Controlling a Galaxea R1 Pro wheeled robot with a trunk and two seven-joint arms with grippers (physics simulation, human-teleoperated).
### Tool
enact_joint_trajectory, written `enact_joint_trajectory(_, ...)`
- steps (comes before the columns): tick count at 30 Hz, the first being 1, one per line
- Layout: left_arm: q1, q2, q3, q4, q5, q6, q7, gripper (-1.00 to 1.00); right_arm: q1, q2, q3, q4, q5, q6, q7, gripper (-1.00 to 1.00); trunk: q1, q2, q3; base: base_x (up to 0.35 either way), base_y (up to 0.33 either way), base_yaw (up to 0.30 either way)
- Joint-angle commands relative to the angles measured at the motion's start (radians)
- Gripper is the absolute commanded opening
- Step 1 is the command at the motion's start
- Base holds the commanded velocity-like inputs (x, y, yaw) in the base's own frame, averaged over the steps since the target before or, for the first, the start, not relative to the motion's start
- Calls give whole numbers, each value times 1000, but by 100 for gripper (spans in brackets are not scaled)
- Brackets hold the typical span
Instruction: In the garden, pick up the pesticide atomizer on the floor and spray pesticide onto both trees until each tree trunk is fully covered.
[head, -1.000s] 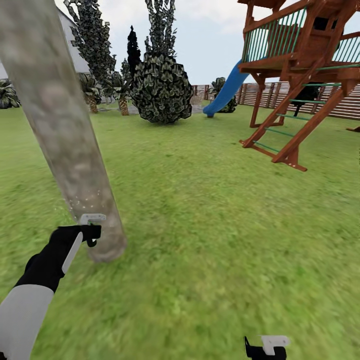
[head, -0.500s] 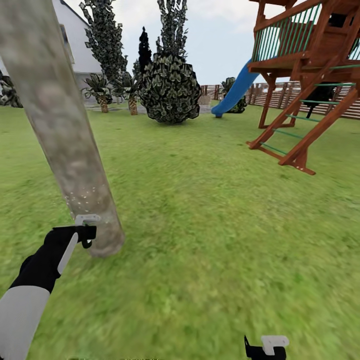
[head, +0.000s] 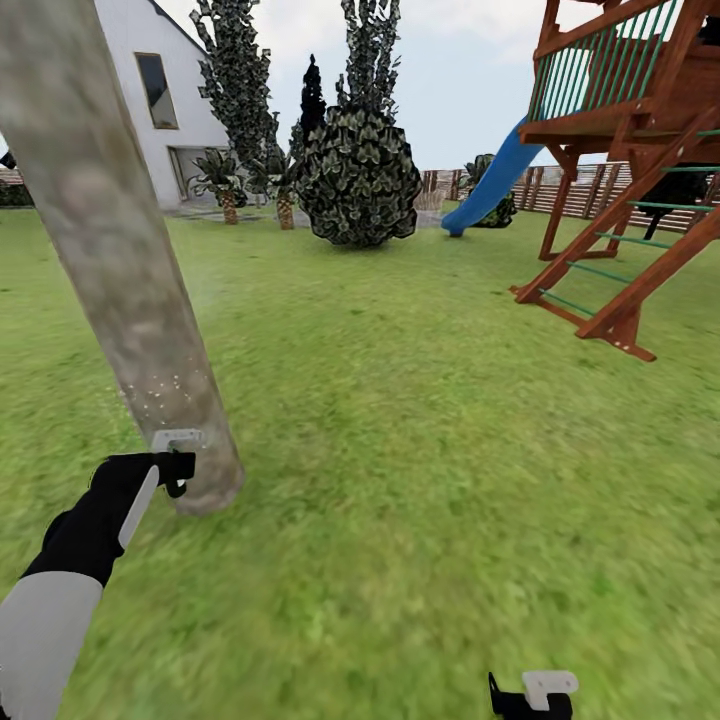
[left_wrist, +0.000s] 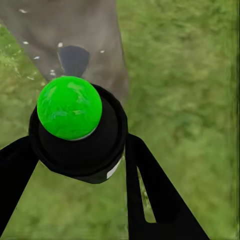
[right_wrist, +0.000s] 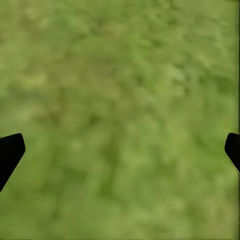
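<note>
Head view: left gripper (head: 176, 462) clamps atomizer (left_wrist: 76, 129) just beside trunk (head: 110, 240); white specks (head: 160, 392) low only. We judge: sweep nozzle up trunk, keep aim steady. Right gripper (head: 530, 697) spread wide, empty, over grass.

Grass (head: 430, 450) covers the ground, bright green and patchy, running back to a wooden slat fence (head: 590, 195) at the far right. A white house (head: 165, 90) with a dark window (head: 158, 88) stands at the far left under a pale, cloudy sky (head: 470, 60). At the right rises a brown wooden play tower (head: 640, 130) with green railings and ladder rungs, and a blue slide (head: 490, 185) comes down from it toward the lawn. A round, dark-leaved bush (head: 360, 175) sits mid-distance, with small palms (head: 225, 180) near the house.
</note>
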Motion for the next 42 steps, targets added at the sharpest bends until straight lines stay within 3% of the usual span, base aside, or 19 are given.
enact_joint_trajectory(1, 0, -2, -1, 0, -3, 0, 0, -100, 0, 0, 0, 0, 0, 0, 0, 100, 0, 0, 0, 239, -184, 0)
enact_joint_trajectory(7, 0, -7, -5, 8, 0, -1, 1, -100, 0, 0, 0, 0, 0, 0, 0, 100, 0, 0, 0, 241, -181, 92)
enact_joint_trajectory(12, 1, 30, 13, 169, -4, -16, 7, -100, 0, 0, 0, 0, 0, 0, 0, 100, 0, 0, 0, 242, -181, 272)
enact_joint_trajectory(15, -1, 19, 7, 170, -1, -18, 13, -100, 0, 0, 0, 0, 0, 0, 0, 100, 0, 0, 0, 241, -181, 148)
enact_joint_trajectory(19, -1, -35, 5, 167, -4, -20, 21, -100, 0, 0, 0, 0, 0, 0, 0, 100, 0, 0, 0, 241, -181, 12)
enact_joint_trajectory(24, 25, -10, 11, 182, -6, -45, 79, -100, 0, 0, 0, 0, 0, 0, 0, 100, 0, 0, 0, 241, -181, 26)
enact_joint_trajectory(26, 32, -15, 9, 182, -5, -78, 96, -100, 0, 0, 0, 0, 0, 0, 0, 100, 0, 0, 0, 204, -207, 241)
enact_joint_trajectory(31, 33, -31, 12, 182, -2, -86, 100, -100, 0, 0, 0, 0, 1, 0, 0, 100, 0, 0, 0, 136, -247, 274)
enact_joint_trajectory(39, 53, 0, 22, 186, -3, -87, 101, -100, 0, 0, 0, 0, 0, 0, 0, 100, 0, 0, 0, 169, -248, 269)
enact_joint_trajectory(42, 55, -17, 16, 184, -1, -87, 101, -100, 0, 0, 0, 0, 1, 0, 1, 100, 0, 0, 0, 182, -237, 51)
